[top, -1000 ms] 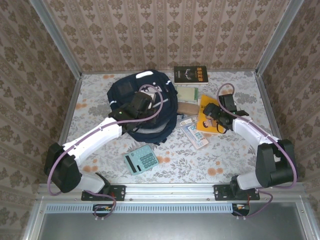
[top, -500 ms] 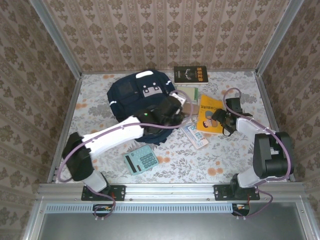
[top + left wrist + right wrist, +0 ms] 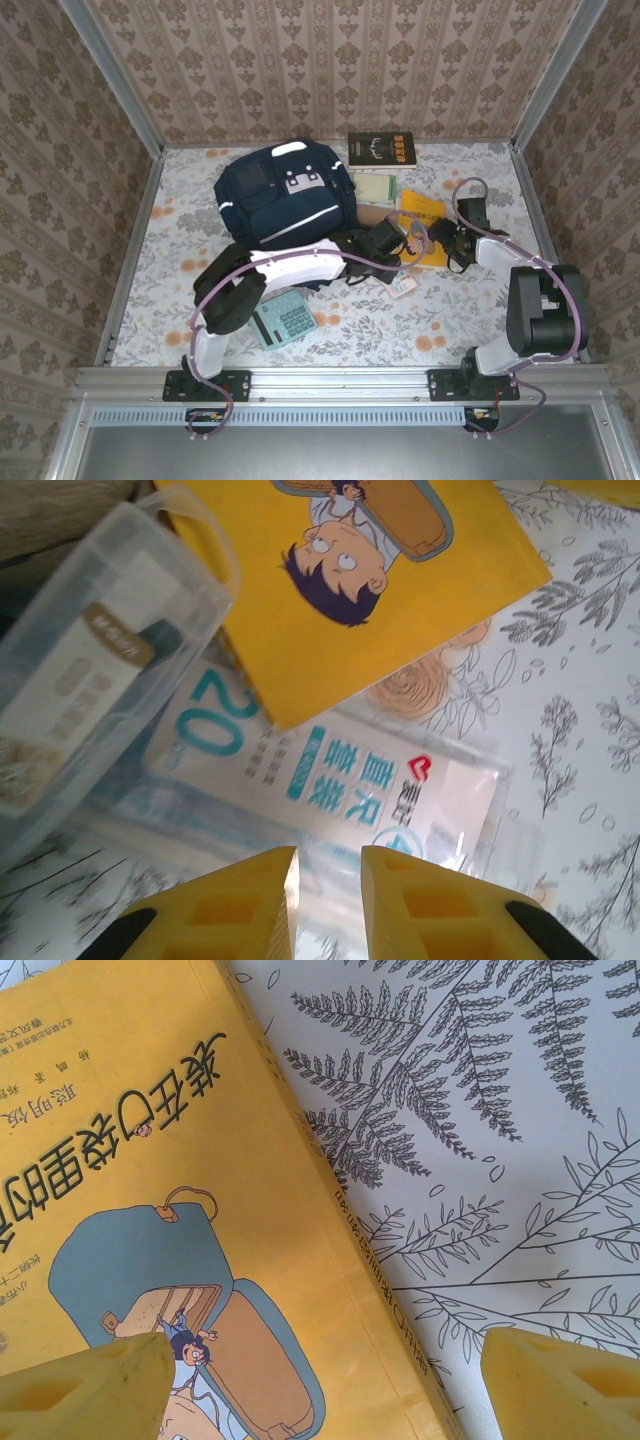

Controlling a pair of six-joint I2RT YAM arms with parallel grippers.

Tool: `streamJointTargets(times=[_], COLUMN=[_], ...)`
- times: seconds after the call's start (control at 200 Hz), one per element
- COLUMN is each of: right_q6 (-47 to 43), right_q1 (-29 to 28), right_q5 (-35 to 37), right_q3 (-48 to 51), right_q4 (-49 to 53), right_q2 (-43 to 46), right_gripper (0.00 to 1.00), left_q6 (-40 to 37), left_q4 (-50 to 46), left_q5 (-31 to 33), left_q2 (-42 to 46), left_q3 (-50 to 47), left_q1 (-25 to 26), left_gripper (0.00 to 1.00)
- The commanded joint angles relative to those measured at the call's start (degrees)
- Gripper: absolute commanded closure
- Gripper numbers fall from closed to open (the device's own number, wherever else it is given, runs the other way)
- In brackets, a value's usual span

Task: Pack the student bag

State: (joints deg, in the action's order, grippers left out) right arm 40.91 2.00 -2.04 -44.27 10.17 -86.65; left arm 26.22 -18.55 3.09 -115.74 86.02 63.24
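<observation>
The navy student bag (image 3: 283, 200) lies at the back left of the table, with my left arm across its front edge. My left gripper (image 3: 398, 243) reaches right past it and hangs low over a clear ruler packet with teal print (image 3: 330, 780). Its yellow fingers (image 3: 240, 895) are a narrow gap apart with nothing between them. A clear plastic case (image 3: 90, 680) lies beside the packet. My right gripper (image 3: 443, 245) is wide open over the right edge of the yellow cartoon book (image 3: 150, 1210), which also shows in the top view (image 3: 421, 210).
A black book (image 3: 381, 148) and a pale green notebook (image 3: 375, 187) lie behind the yellow book. A teal calculator (image 3: 283, 320) sits near the front, by the left arm's base. The cage walls close in the table on three sides.
My left arm has swung right, off the middle of the student bag, to the ruler packet beside the yellow book. The right gripper has shifted slightly right along the book.
</observation>
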Motion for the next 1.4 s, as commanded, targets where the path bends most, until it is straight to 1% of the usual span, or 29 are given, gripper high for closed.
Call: streamJointTargets(times=[0.0,0.085,0.225,0.435,0.55,0.79,0.88,0.96,1.075,1.18,1.275,1.395], right_q6=[0.84,1.02,1.19,1.20,0.57,0.05,0.05,0.51,1.93,4.00,5.85,8.79], right_q1=[0.38,0.39,0.46,0.46,0.46,0.46,0.61,0.72,0.98,1.25,1.43,1.52], right_q5=[-1.11,-1.39,-2.60,-4.44,-5.32,-4.62,-5.13,-8.85,-18.93,-26.89,-31.81,-36.49], right_q3=[0.99,1.08,1.20,1.30,0.94,0.52,0.46,1.21,3.79,6.24,8.27,9.78], right_q4=[-0.84,-1.03,-1.80,-3.41,-3.88,-3.54,-3.67,-5.88,-12.92,-19.97,-26.27,-33.58], right_q2=[-0.79,-0.71,-0.85,-1.76,-2.70,-4.64,-5.56,-6.23,-5.48,-3.95,-2.67,-2.90], right_gripper=[0.18,0.18,0.18,0.18,0.19,0.19,0.19,0.20,0.22,0.24,0.25,0.29], left_q6=[4.27,6.03,8.56,9.72,9.60,7.94,7.12,6.40,5.91,5.82,5.97,5.79], left_q4=[2.83,3.14,2.99,1.47,0.47,-0.88,-1.37,-2.18,-2.34,-2.21,-2.03,-2.18], left_q5=[-3.23,-3.38,-1.82,-0.28,-1.18,-1.84,-3.24,-4.60,-5.60,-6.29,-7.19,-7.65], left_q2=[-2.65,-5.17,-8.38,-12.11,-14.59,-17.03,-17.97,-19.09,-19.47,-19.65,-19.87,-19.63], left_q3=[3.89,5.67,7.63,11.44,14.34,17.58,19.01,20.34,20.53,20.59,20.49,20.42], left_q1=[-0.92,-1.92,-3.31,-4.72,-5.26,-6.41,-6.90,-7.11,-7.30,-7.49,-7.76,-7.80], left_gripper=[0.76,0.74,0.66,0.64,0.64,0.71,0.72,0.75,0.78,0.79,0.79,0.79])
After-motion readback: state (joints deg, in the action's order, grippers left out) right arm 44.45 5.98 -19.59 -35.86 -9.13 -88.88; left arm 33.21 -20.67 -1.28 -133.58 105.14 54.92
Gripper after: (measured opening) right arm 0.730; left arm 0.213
